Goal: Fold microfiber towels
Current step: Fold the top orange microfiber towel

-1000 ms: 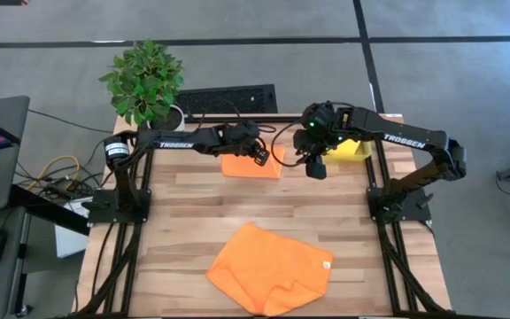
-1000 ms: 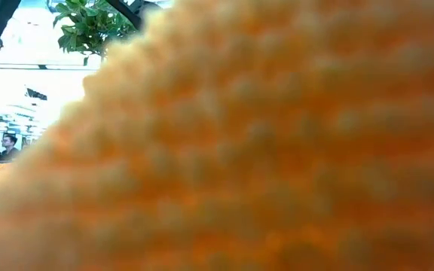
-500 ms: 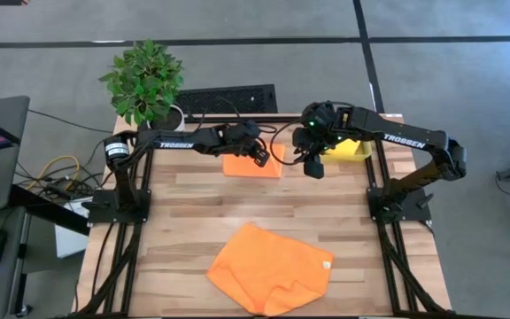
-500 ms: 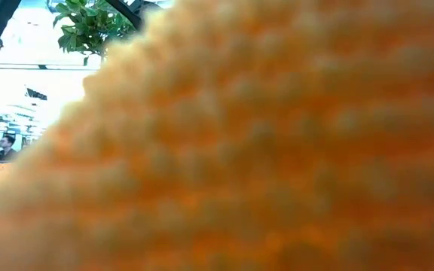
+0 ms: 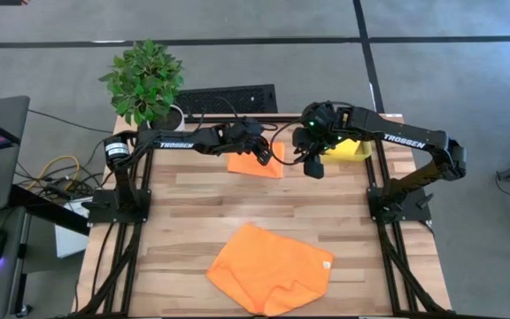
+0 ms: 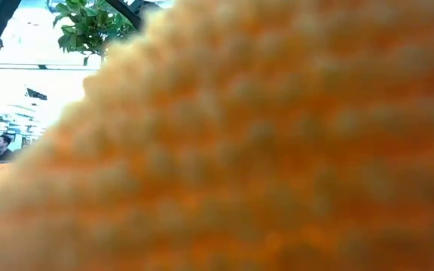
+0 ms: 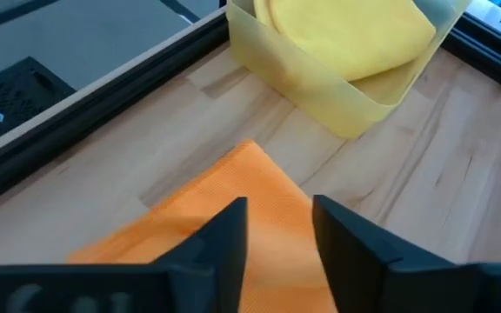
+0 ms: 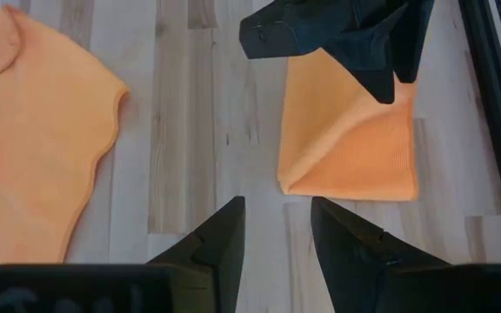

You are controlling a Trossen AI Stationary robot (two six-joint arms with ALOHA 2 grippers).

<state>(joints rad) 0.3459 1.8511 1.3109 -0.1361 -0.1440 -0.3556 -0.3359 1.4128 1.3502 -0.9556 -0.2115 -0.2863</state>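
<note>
- I see the folded orange towel [image 5: 257, 163] lying flat at the far edge of the table [image 5: 184, 213], between the two arms. In the right wrist view [image 8: 350, 143] one corner of it is pulled up into a peak.
- The left gripper [image 5: 262, 152] sits right over that towel. From its own wrist camera the two fingers [image 7: 224, 239] stand apart with orange cloth showing in the gap — parted, nothing pinched that I can see.
- A second orange towel [image 5: 271, 268] lies loose and rumpled at the near edge of the table, well apart from the folded one. It also fills almost all of the low view [image 6: 277, 150], pressed up against that camera.
- A yellow towel [image 7: 346, 30] sits bunched inside the translucent yellow bin [image 7: 320, 100], near the folded towel at the far right of the table.
- The right gripper [image 5: 314, 168] hangs just beside the folded towel, on the bin's side, clear of the cloth. Its fingers [image 8: 216, 235] stand apart over bare wood — empty.
- A potted plant [image 5: 146, 81] stands at the far left corner, with a dark perforated panel on the floor beyond the table edge.
</note>
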